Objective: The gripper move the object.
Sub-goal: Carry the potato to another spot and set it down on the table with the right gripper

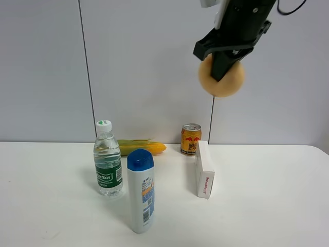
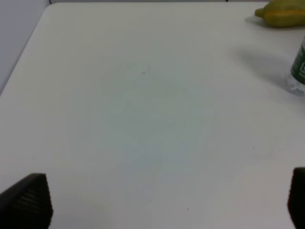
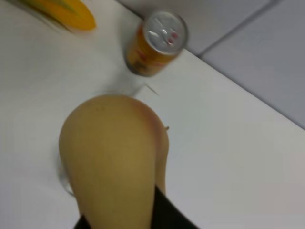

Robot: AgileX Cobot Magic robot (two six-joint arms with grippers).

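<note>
High above white table (image 1: 267, 206), object (image 1: 231, 85) against grey wall (image 1: 41, 67).

Exterior high, position: off the arms, in front of the tabletop (image 1: 267, 206), a little above it.
Exterior high, facing: toward the back wall (image 1: 154, 62), tilted slightly down; mid range, whole layout in frame.
Left wrist, position: high up over bare tabletop, fingers (image 2: 28, 200) nearest the lens.
Left wrist, facing: forward across the surface to the corn cob (image 2: 283, 13) and water bottle (image 2: 299, 67).
Right wrist, position: high up, object (image 3: 114, 157) right against the lens.
Right wrist, facing: steeply down onto the can (image 3: 157, 43).
Overlap: corn cob in all three; water bottle in exterior and left wrist; can in exterior and right wrist.
</note>
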